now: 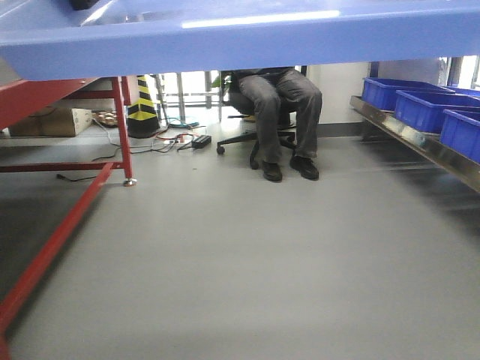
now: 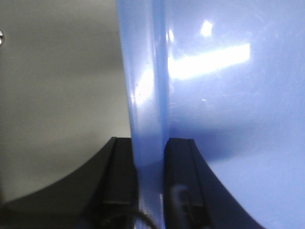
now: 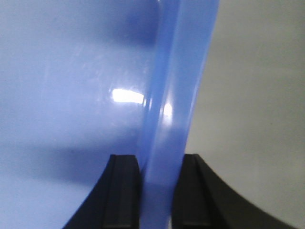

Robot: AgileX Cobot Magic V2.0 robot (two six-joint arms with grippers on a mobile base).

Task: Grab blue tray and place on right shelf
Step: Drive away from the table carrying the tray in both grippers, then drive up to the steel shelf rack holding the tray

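Clamping the flared rim of the blue tray (image 1: pixel 240 34) with left gripper (image 2: pixel 150 157) and right gripper (image 3: pixel 159 164), one black pad pressed on each face. Holding it high across the front view, both ends cut off. Hanging over open grey floor (image 1: pixel 247 262), between a red frame (image 1: pixel 120 127) at left and the right shelf (image 1: pixel 420 142), loaded with darker bins (image 1: pixel 424 109). Facing a seated person (image 1: pixel 281 105), head hidden behind the tray.
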